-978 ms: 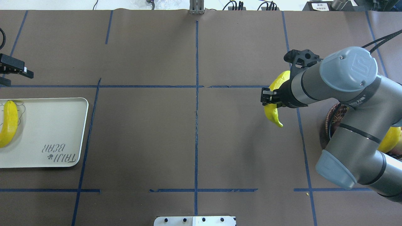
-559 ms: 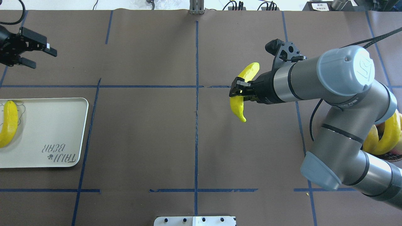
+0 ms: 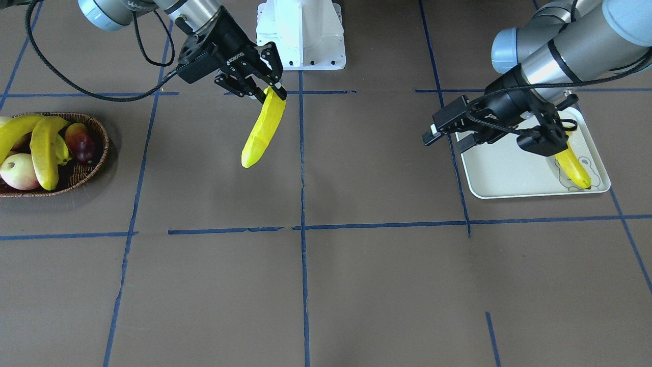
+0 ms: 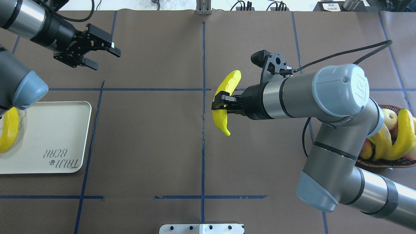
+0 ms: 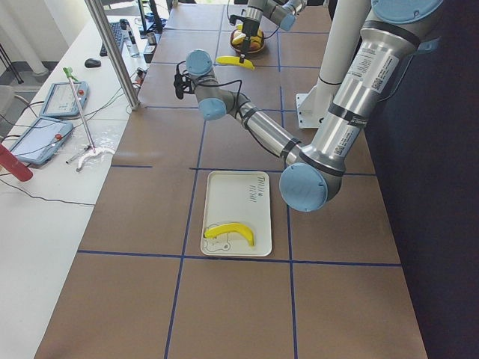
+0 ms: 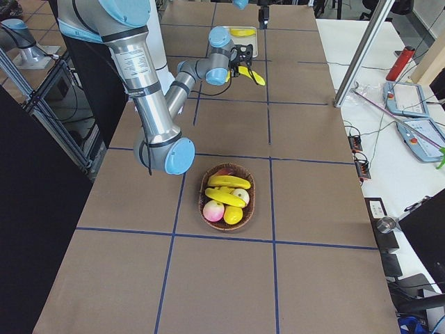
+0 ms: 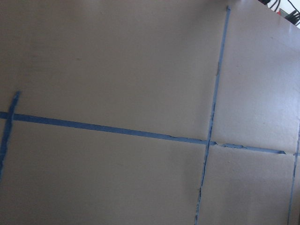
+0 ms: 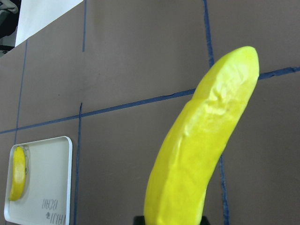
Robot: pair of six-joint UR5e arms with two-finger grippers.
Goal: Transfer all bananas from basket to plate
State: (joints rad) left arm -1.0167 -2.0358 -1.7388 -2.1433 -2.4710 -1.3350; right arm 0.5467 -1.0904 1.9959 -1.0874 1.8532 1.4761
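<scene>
from overhead, well apart from the plate [image 4: 55, 136], the right gripper [image 4: 218, 103] is clamped around the middle of a banana [image 4: 228, 85], raised above the bare brown table [image 4: 146, 146]. wide free room lies between it and the plate's near rim. the left gripper [image 4: 103, 60] hangs near the plate's basket-facing corner, jaws spread and empty. one banana [image 4: 7, 133] lies along the plate's outer edge. two more bananas [image 4: 401, 136] lie in the basket [image 4: 383, 163], farthest from the plate.

facing the robot, the held banana hangs tilted, bright yellow and glossy.

from the left end, the plate's middle is bare.

from the right end, the basket sits near and the plate far.

the left wrist view shows only table and blue tape [image 7: 117, 129].

the right wrist view shows the held banana's faceted skin close up, with the plate far behind it.
</scene>
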